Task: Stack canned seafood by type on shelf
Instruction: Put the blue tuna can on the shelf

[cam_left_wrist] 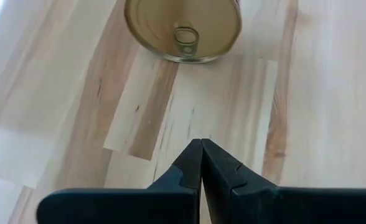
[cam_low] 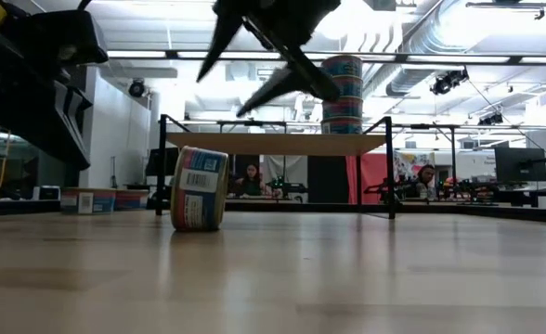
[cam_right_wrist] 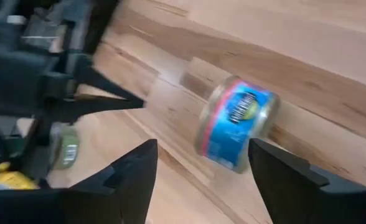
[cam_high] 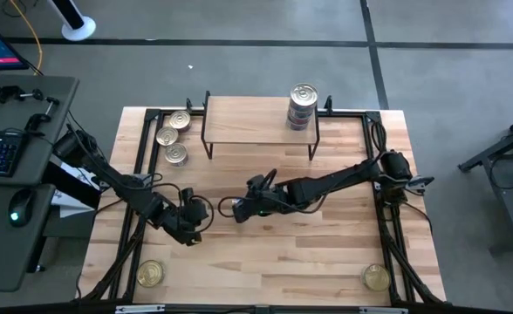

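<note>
Tin [cam_right_wrist: 234,123] (blue label, on its edge) rests on the table [cam_high: 326,253] just beyond the right gripper [cam_right_wrist: 198,171], whose fingers gape wide, empty. Left gripper [cam_left_wrist: 201,163] is pinched closed near centre-left; 1 stack [cam_high: 303,106] tops the shelf [cam_high: 248,122].

The left gripper [cam_left_wrist: 201,163] hung over the plank tabletop [cam_left_wrist: 320,93] with its dark fingers [cam_left_wrist: 186,168] pressed together, a gold-lidded tin [cam_left_wrist: 183,28] standing on its edge just beyond them
</note>
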